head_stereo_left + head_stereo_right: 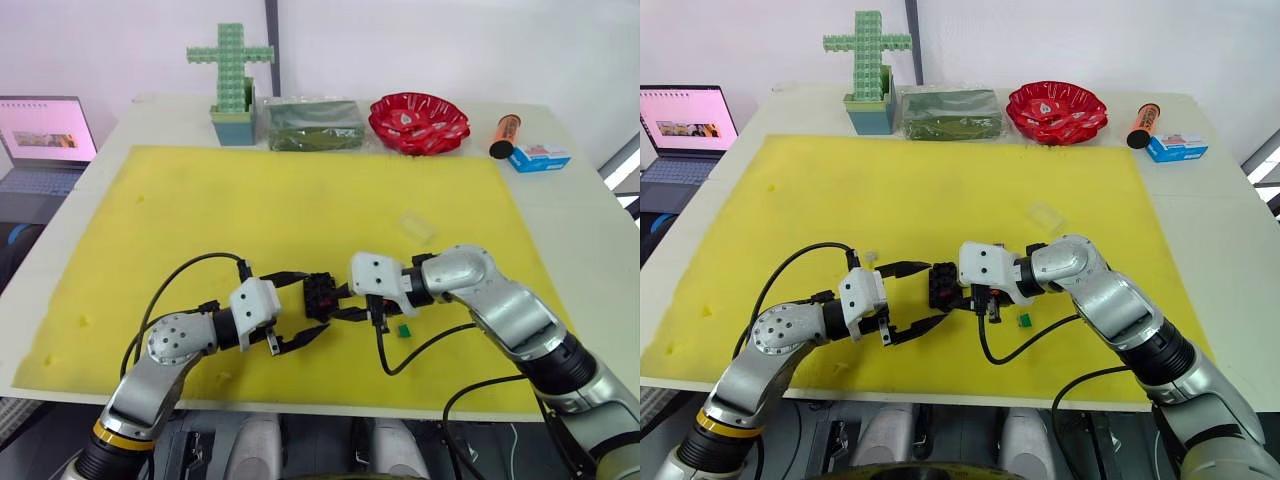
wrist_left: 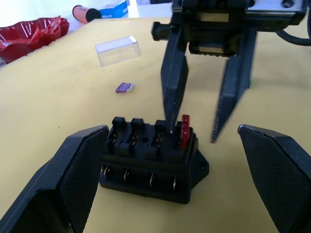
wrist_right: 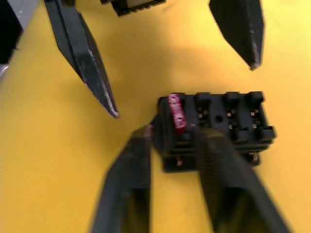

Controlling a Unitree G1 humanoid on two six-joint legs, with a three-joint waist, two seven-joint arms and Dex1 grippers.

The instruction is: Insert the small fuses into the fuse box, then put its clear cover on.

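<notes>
Both grippers sit around the middle of the yellow mat (image 1: pixel 300 200), with the fuse box (image 1: pixel 319 296) right between them. Left gripper (image 1: pixel 303 306) is spread wide, one finger on each side of the fuse box, not touching it as far as I can see. Right gripper (image 2: pixel 194 131) has its fingers parted too, tips down at the end of the fuse box where the red fuse (image 2: pixel 185 132) stands up in a slot; one tip rests on top of the box just beside the fuse, the other beyond that end, so it's not clamping anything. Green fuse (image 1: pixel 404 328) lies on the mat well to the right of the fuse box, under the right wrist. Purple fuse (image 2: pixel 124 88) is loose on the mat past the fuse box, and the clear cover (image 2: pixel 117 50) is further out that same way, well apart from it.
</notes>
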